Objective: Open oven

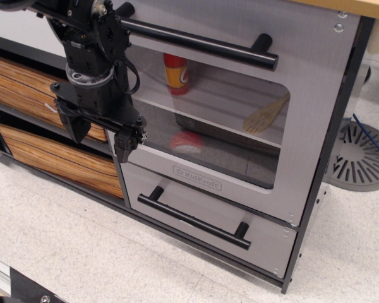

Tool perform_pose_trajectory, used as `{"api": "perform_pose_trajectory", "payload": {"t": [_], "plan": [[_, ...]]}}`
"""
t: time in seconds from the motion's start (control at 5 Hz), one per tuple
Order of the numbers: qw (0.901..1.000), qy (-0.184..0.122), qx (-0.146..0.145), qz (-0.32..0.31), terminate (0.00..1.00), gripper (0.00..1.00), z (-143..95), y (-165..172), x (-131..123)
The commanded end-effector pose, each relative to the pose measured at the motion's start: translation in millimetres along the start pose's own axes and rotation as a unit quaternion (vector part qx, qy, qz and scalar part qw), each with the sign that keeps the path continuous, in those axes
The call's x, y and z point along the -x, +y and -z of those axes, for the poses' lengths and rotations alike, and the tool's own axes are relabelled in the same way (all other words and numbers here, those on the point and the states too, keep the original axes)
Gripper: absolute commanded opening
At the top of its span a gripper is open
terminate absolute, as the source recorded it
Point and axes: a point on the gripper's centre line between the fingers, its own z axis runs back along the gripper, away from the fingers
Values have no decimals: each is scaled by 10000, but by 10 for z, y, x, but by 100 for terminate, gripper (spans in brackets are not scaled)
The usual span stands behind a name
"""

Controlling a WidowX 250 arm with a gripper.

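The grey oven (pixel 316 95) fills the upper right of the view. Its door has a rounded clear window (pixel 221 120), a long black bar handle (pixel 202 43) across the top and a small logo plate (pixel 197 178) below the window. The door looks shut. Through the window I see a red and yellow bottle (pixel 175 73), a wooden spatula (pixel 265 115) and a red round item (pixel 187 142) on the shelves. My black gripper (pixel 100 134) hangs in front of the oven's left edge, below the handle's left end, fingers apart and holding nothing.
A smaller windowless grey drawer (pixel 265 237) with a black bar handle (pixel 198 218) sits under the oven door. Two wood-grain drawers (pixel 50 158) are stacked at the left. A grey round floor grate (pixel 360 158) lies at the right. The floor (pixel 82 252) is speckled white.
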Motion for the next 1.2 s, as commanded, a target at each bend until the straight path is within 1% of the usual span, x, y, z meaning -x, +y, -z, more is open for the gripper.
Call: {"api": "perform_pose_trajectory", "payload": {"t": [0.0,0.2,0.4,0.6,0.8,1.0], "plan": [[10000,0,0,0,0,100,0,0,0],[9958,-265,333,-814,0,100,-265,-82,-57],[9808,-317,784,-1757,0,100,-612,-112,-209],[9589,-551,957,-2614,0,100,-837,-42,-329],[9242,-662,1242,-3549,0,100,-1030,56,-463],[8955,-543,1534,-4142,0,100,-1101,123,-570]]}}
